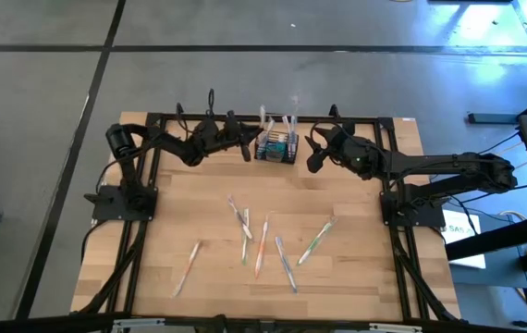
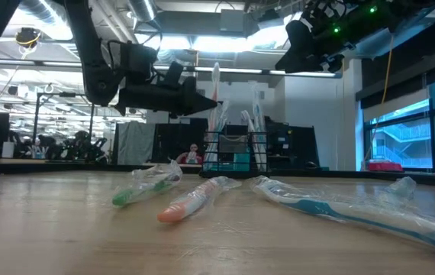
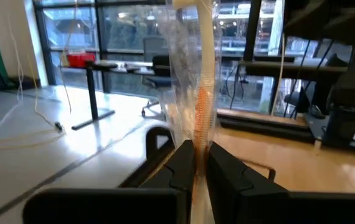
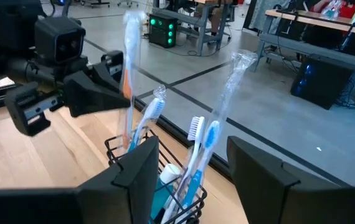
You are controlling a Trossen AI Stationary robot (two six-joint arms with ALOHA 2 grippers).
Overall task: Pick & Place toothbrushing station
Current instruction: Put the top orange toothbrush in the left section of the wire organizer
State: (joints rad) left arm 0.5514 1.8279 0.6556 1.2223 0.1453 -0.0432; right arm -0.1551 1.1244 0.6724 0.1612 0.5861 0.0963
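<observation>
left gripper (image 1: pixel 248 146) in high view sits just beside the caddy's left side at the far edge of the table (image 1: pixel 356 277), arm reaching in from the left. right gripper (image 1: pixel 313 151) is just beside the caddy's right side. toothbrushing station (image 1: pixel 275 148), the small black mesh caddy, is between them w/ several wrapped brushes standing up out of it. six loose wrapped toothbrushes (image 1: pixel 261 246) lie mid-table, well apart from the caddy.

low view: caddy (image 2: pixel 235 153) upright at the back, black wire sides, teal stuff inside, brush heads well above its rim. brush held in left gripper (image 2: pixel 211 101) sticks up out of the caddy's left end.

left wrist view: fingers (image 3: pixel 180 167) pinched tight on an orange wrapped toothbrush (image 3: pixel 203 74), held roughly upright.

right wrist view: right fingers (image 4: pixel 141 163) spread wide, holding nothing, caddy (image 4: pixel 165 186) between them, partly hidden.

risks, my guess: crinkly wrap could snag on the rim or on brushes already in, so the orange one might tip out. caddy is light and top-heavy w/ tall brushes; a bump from either gripper could knock it off the nearby far edge.
</observation>
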